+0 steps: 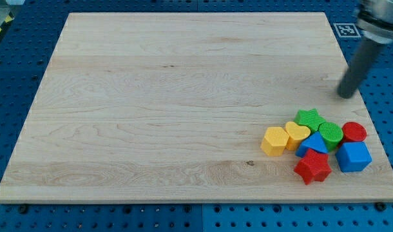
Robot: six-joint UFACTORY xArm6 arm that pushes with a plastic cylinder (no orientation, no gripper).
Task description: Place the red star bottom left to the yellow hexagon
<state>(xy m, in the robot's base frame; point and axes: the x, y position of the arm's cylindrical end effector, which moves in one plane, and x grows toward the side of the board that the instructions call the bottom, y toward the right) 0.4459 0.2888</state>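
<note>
Although packed into 1 tight cluster at the view's bottom right of the wooden board (151, 96), easy to tell apart by colour: 8 blocks in all. Red star (312, 167) at the cluster's bottom edge, touching the blue triangle-like block (311, 143) above it and just beside the blue cube (354, 156) on the view's right. Yellow hexagon (274, 141) at the cluster's left end, pressed against the yellow heart (297, 133). Green star (309, 118) at the top, green cylinder (331, 133) and red cylinder (354, 131) toward the view's right.

My tip (346, 96) up and to the view's right of the cluster, well apart from every block, touching nothing and carrying nothing; just a bare rod, so no opening or closing to report. Probably parked there clear of the pile before an approach.

Red star currently to the bottom right of the hexagon, not the bottom left, so task not yet done. Likely needs a push toward the view's left from the star's right side, along the open strip below the hexagon. Risk: tight gap beside the blue cube, so neighbours may get dragged along.
</note>
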